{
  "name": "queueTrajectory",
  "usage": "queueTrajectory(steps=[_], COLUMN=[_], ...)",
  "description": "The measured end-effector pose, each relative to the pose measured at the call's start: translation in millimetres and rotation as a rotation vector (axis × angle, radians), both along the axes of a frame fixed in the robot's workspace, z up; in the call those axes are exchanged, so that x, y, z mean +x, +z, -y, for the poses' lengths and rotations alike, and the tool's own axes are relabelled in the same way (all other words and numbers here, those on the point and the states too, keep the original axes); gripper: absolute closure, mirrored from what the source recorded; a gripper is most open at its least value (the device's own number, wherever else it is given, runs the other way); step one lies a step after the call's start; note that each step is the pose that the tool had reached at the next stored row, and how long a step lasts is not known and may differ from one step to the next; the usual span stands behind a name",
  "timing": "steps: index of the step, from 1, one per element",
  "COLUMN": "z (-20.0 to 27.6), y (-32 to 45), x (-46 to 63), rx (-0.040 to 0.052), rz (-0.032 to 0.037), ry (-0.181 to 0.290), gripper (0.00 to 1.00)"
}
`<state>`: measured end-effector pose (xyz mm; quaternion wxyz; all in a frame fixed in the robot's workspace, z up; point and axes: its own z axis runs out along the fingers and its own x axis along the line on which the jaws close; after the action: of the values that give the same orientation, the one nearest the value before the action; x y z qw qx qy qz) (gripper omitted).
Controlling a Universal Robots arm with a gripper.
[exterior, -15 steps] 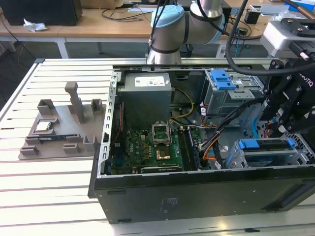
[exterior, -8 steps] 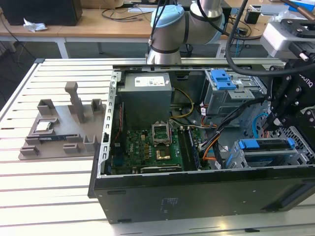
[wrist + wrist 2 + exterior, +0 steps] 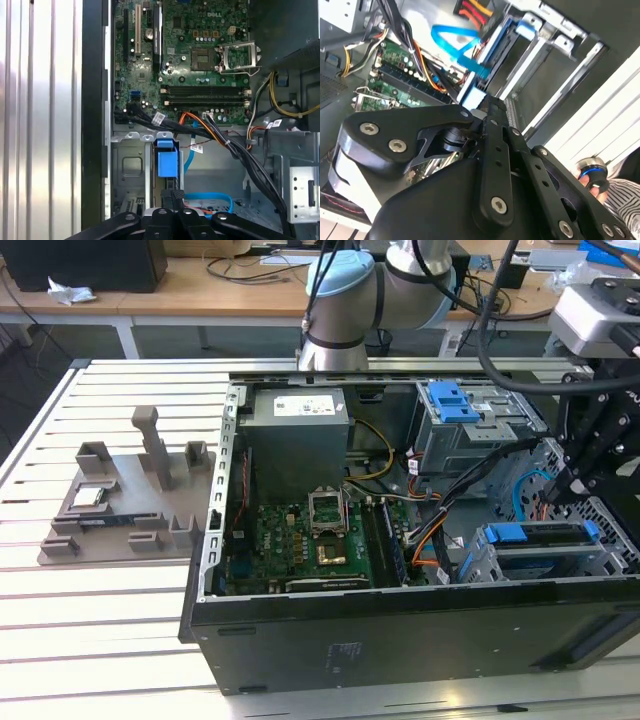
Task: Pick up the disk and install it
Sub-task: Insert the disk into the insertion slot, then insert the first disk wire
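Note:
The disk (image 3: 540,536) sits in the lower drive bay at the front of the open computer case (image 3: 330,635), on the exterior view's right. Its blue bracket shows along the top, with silver-grey metal below. My black gripper (image 3: 556,492) hangs just above its right end. In the first wrist view the two fingertips are pressed together with nothing between them. There the gripper (image 3: 172,196) is right at the end of the disk's blue bracket (image 3: 167,160). In the second wrist view the gripper (image 3: 482,102) points at the same blue edge (image 3: 479,80). Whether the tips touch the disk is hidden.
Inside the case are the green motherboard (image 3: 300,540), a grey power supply box (image 3: 297,430), a metal cage with a blue handle (image 3: 455,400), and black and orange cables (image 3: 440,530) beside the bay. A grey fixture (image 3: 130,490) stands on the slatted table (image 3: 90,640). A person's hand (image 3: 592,175) is near the case.

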<state>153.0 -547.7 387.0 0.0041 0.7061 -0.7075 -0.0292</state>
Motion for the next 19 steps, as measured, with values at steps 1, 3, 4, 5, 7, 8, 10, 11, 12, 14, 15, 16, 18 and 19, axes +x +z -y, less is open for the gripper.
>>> queueTrajectory(steps=[1,3,4,5,7,8,10,11,12,14,15,16,18,19], z=[-0.6,-2.3,-2.8,-3.3,-5.0,-5.6,-5.8,-5.8,-5.8,-5.9,-5.9,-5.9,-5.9,-5.9], y=[0.0,0.0,0.0,0.0,0.0,0.0,0.0,0.0,0.0,0.0,0.0,0.0,0.0,0.0], x=[3.1,7.8,9.1,10.3,13.6,14.4,14.7,14.7,14.7,14.8,14.8,14.8,14.8,14.9], rx=[0.0001,0.0001,-0.0001,0.0000,0.0000,0.0001,0.0000,0.0001,0.0001,0.0000,0.0000,0.0000,0.0000,0.0000], rz=[-0.0012,-0.0034,-0.0041,-0.0048,-0.0059,-0.0061,-0.0061,-0.0062,-0.0062,-0.0062,-0.0062,-0.0062,-0.0062,-0.0062], ry=[0.000,0.000,0.000,0.000,0.000,0.000,0.000,0.000,0.000,0.000,0.000,0.000,0.000,0.000], gripper=[0.89,0.89,0.89,0.89,0.89,0.89,0.89,0.89,0.89,0.89,0.89,0.89,0.89,0.89])
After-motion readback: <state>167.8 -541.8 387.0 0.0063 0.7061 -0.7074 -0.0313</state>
